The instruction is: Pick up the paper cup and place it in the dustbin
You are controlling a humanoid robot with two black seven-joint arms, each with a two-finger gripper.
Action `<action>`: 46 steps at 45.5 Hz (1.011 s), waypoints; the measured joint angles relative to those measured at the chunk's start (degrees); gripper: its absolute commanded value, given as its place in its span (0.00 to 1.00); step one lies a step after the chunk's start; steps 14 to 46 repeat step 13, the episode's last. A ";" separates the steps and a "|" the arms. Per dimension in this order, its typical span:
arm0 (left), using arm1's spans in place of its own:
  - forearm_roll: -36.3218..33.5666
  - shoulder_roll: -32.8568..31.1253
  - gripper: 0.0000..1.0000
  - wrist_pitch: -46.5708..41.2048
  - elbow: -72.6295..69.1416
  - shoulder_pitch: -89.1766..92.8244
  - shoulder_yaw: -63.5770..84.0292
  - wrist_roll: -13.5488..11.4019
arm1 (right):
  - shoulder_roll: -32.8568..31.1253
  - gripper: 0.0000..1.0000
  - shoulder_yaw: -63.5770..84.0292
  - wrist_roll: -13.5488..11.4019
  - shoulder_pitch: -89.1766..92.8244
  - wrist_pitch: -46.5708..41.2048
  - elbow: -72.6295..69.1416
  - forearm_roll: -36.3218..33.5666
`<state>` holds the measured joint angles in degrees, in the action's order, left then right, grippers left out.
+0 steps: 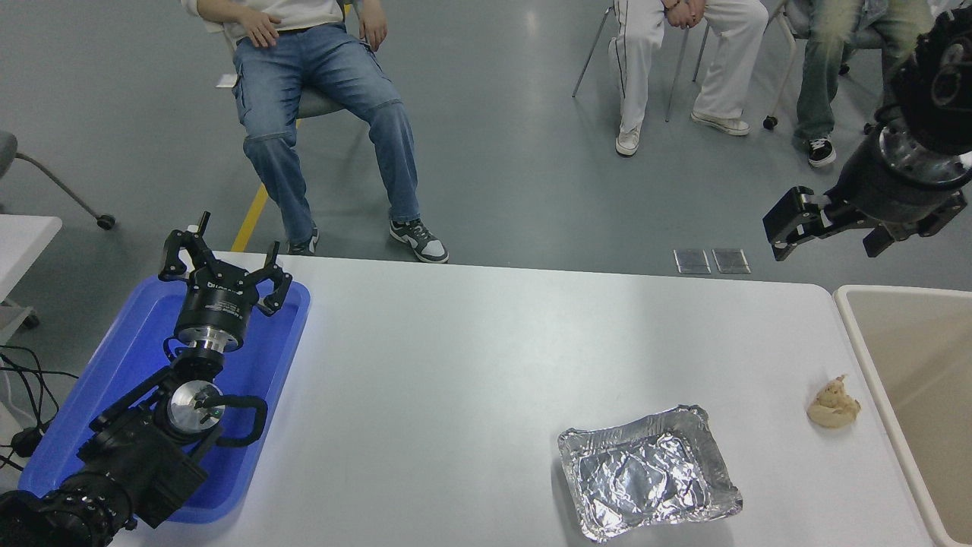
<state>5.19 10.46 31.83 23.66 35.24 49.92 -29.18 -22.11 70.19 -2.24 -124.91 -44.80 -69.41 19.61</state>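
No paper cup shows in the head view; it is hidden or out of view. The dustbin (858, 334), a large beige bin with a thick pale rim, stands at the table's right edge, and what shows of its inside is bare. My right gripper (828, 241) hangs high in the air, beyond the table's far right corner and above the bin's far left corner. Its fingers (788, 220) are spread apart with nothing between them. My left gripper (224, 262) is parked open over the blue tray (121, 357) at the lower left.
A crumpled silver foil tray (649, 475) lies near the front of the table, right of centre. A small beige crumpled lump (833, 405) lies near the bin. Three people sit on chairs beyond the table's far edge.
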 measured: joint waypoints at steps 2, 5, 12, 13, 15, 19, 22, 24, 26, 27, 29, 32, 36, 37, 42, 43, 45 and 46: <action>0.00 0.00 1.00 0.00 0.00 0.00 0.00 0.00 | 0.20 1.00 -0.17 -0.01 -0.20 -0.04 -0.16 0.14; 0.00 0.00 1.00 0.00 -0.01 0.00 0.00 0.00 | 0.43 1.00 -0.39 -0.01 -0.50 -0.08 -0.32 0.27; 0.00 0.00 1.00 0.00 -0.01 0.00 0.00 0.00 | 0.79 1.00 -0.53 -0.03 -0.57 -0.14 -0.53 0.33; 0.00 0.00 1.00 0.00 -0.01 0.00 0.00 0.00 | 0.83 1.00 -0.53 -0.03 -0.57 -0.14 -0.54 0.33; 0.00 0.00 1.00 0.00 -0.01 0.00 0.00 0.00 | 0.83 1.00 -0.53 -0.03 -0.57 -0.14 -0.54 0.33; 0.00 0.00 1.00 0.00 -0.01 0.00 0.00 0.00 | 0.83 1.00 -0.53 -0.03 -0.57 -0.14 -0.54 0.33; 0.00 0.00 1.00 0.00 -0.01 0.00 0.00 0.00 | 0.83 1.00 -0.53 -0.03 -0.57 -0.14 -0.54 0.33; 0.00 0.00 1.00 0.00 -0.01 0.00 0.00 0.00 | 0.83 1.00 -0.53 -0.03 -0.57 -0.14 -0.54 0.33; 0.00 0.00 1.00 0.00 -0.01 0.00 0.00 0.00 | 0.83 1.00 -0.53 -0.03 -0.57 -0.14 -0.54 0.33; 0.00 0.00 1.00 0.00 -0.01 0.00 0.00 0.00 | 0.83 1.00 -0.53 -0.03 -0.57 -0.14 -0.54 0.33; 0.00 0.00 1.00 0.00 -0.01 0.00 0.00 0.00 | 0.83 1.00 -0.53 -0.03 -0.57 -0.14 -0.54 0.33; 0.00 0.00 1.00 0.00 -0.01 0.00 0.00 0.00 | 0.83 1.00 -0.53 -0.03 -0.57 -0.14 -0.54 0.33; 0.00 0.00 1.00 0.00 -0.01 0.00 0.00 0.00 | 0.83 1.00 -0.53 -0.03 -0.57 -0.14 -0.54 0.33; 0.00 0.00 1.00 0.00 -0.01 0.00 0.00 0.00 | 0.83 1.00 -0.53 -0.03 -0.57 -0.14 -0.54 0.33; 0.00 0.00 1.00 0.00 -0.01 0.00 0.00 0.00 | 0.83 1.00 -0.53 -0.03 -0.57 -0.14 -0.54 0.33; 0.00 0.00 1.00 0.00 -0.01 0.00 0.00 0.00 | 0.83 1.00 -0.53 -0.03 -0.57 -0.14 -0.54 0.33; 0.00 0.00 1.00 0.00 -0.01 0.00 0.00 0.00 | 0.83 1.00 -0.53 -0.03 -0.57 -0.14 -0.54 0.33; 0.00 0.00 1.00 0.00 -0.01 0.00 0.00 0.00 | 0.83 1.00 -0.53 -0.03 -0.57 -0.14 -0.54 0.33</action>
